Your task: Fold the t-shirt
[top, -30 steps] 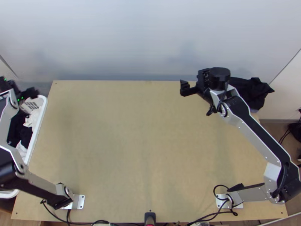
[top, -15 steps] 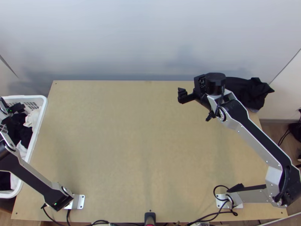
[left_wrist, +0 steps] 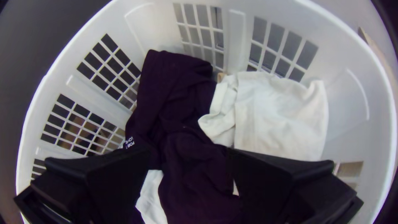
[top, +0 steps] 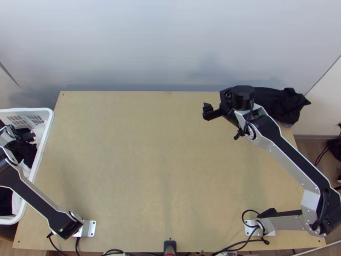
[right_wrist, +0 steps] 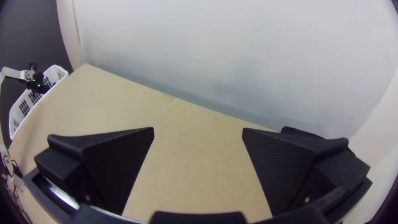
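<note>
My left gripper (top: 26, 137) is down inside the white laundry basket (top: 46, 128) at the table's left side. In the left wrist view, the left gripper (left_wrist: 190, 166) stands open above a bunched dark garment (left_wrist: 178, 145); a white cloth (left_wrist: 282, 116) lies crumpled beside it. Whether either is the t-shirt I cannot tell. Over the table's far right part hangs my right gripper (top: 209, 112); in the right wrist view the right gripper (right_wrist: 198, 132) is open with nothing between its fingers.
Black cloth (top: 283, 104) lies bunched at the table's far right corner, behind the right arm. The wooden table (top: 149, 162) is bare between the arms, with a pale wall along its far edge. Cables run near both bases.
The left arm has swung from above the basket's far end down into it, toward the near side. My right gripper has shifted slightly toward the table's near edge.
</note>
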You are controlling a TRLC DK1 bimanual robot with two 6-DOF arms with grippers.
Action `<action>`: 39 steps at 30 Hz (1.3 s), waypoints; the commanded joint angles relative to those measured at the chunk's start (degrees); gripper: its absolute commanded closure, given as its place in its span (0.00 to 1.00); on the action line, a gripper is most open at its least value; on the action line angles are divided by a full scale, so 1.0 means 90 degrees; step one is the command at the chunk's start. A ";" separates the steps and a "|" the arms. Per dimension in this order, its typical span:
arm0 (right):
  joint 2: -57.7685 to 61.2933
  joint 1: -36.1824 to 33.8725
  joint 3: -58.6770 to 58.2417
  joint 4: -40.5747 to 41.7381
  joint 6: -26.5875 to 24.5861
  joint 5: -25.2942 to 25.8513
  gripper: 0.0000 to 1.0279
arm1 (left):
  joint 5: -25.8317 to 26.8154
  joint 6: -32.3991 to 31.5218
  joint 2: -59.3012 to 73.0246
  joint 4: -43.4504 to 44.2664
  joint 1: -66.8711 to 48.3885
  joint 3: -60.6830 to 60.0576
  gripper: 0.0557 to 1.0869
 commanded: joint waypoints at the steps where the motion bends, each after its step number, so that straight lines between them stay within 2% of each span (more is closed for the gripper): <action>1: -0.0002 -0.0093 0.0007 0.0046 -0.0061 0.0232 0.04 | -0.0019 0.0345 0.0500 -0.0080 0.0130 0.0054 0.22; 16: -0.0041 -0.0084 -0.0003 0.0007 -0.0158 0.0281 0.04 | -0.0019 0.0228 0.0998 -0.0168 0.0130 0.0054 0.22; 17: -0.0051 -0.0093 -0.0013 0.0007 -0.0158 0.0291 0.04 | -0.0009 0.0189 0.1047 -0.0149 0.0159 0.0083 0.30; 18: -0.0071 -0.0093 -0.0032 0.0007 -0.0188 0.0300 0.04 | 0.0030 0.0169 0.1076 -0.0100 0.0188 0.0122 0.58; 19: -0.0081 -0.0093 -0.0042 -0.0003 -0.0188 0.0300 0.04 | 0.0108 0.0120 0.1096 -0.0051 0.0247 0.0191 0.93; 20: -0.0081 -0.0093 -0.0042 -0.0003 -0.0188 0.0300 0.04 | 0.0206 -0.0017 0.1135 -0.0110 0.0286 0.0288 0.96; 22: -0.0090 -0.0093 -0.0042 -0.0012 -0.0197 0.0310 0.04 | 0.0440 -0.0231 0.1135 -0.0110 0.0393 0.0308 0.97; 27: -0.0120 -0.0093 -0.0062 -0.0022 -0.0237 0.0369 0.04 | 0.0518 -0.0505 0.1028 -0.0012 0.0540 0.0298 0.97; 33: -0.0129 -0.0084 -0.0130 -0.0022 -0.0256 0.0388 0.04 | 0.0548 -0.0573 0.0188 -0.0120 0.0452 0.0337 0.97; 35: -0.0129 -0.0084 -0.0149 -0.0022 -0.0237 0.0388 0.04 | 0.0548 -0.0602 -0.0154 -0.0315 0.0423 0.0503 0.97; 39: -0.0149 -0.0084 -0.0179 -0.0012 -0.0227 0.0388 0.04 | 0.0606 -0.0788 -0.0701 -0.1448 0.0325 0.1275 0.97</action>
